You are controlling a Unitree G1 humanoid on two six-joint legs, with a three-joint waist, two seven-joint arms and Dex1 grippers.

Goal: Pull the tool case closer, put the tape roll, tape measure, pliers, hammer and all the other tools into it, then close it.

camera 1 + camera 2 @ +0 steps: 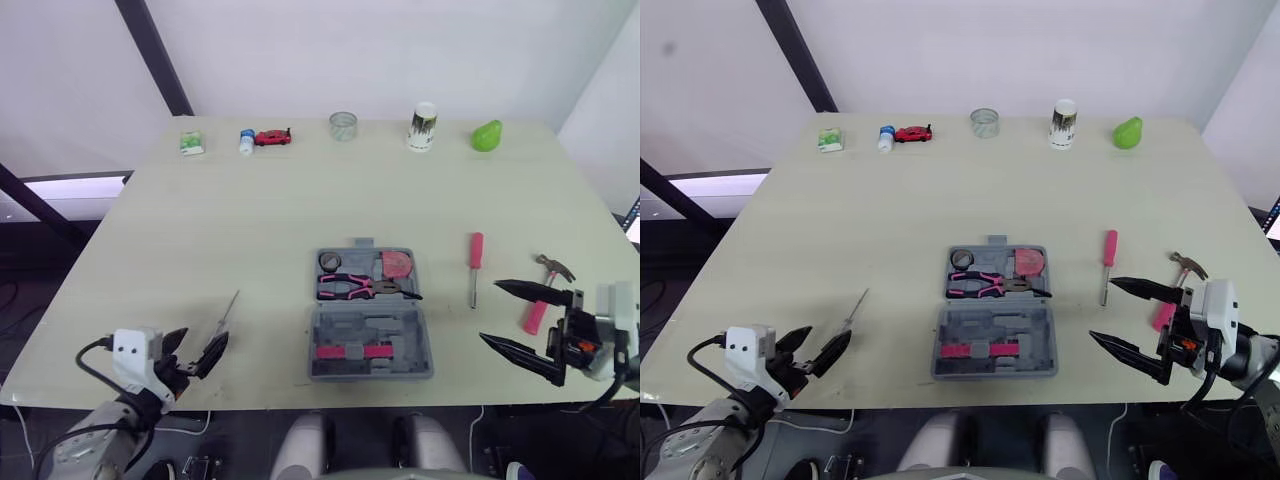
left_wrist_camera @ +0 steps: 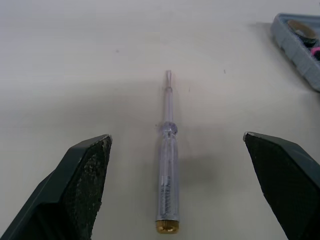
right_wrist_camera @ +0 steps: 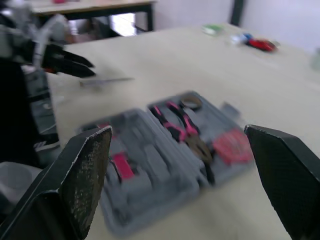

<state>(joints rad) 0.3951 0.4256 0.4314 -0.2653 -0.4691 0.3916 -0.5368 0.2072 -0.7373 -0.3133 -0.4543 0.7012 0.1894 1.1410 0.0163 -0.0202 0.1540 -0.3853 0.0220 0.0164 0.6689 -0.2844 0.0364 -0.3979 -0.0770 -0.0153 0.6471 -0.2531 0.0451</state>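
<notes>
Tool case (image 1: 400, 345) lies open on the table between the two hands. The left hand (image 1: 198, 350), spread wide and empty, has the clear screwdriver (image 2: 168, 170) just ahead; advance squarely and close on its handle (the shaft looks too slim). The right hand (image 1: 490, 312) gapes empty too. The case is grey, with pink pliers (image 1: 355, 287) inside.

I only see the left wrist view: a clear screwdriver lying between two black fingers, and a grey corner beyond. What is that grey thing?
Observer: That is the tool case, lying open, with pink-handled pliers in its far half.
Operator: Are other tools lying outside it?
Observer: Yes, a pink screwdriver lies to its right, apart from it.
Operator: Any hammer?
Observer: The hammer lies by the right gripper, whose fingers are open and hold nothing.
</notes>
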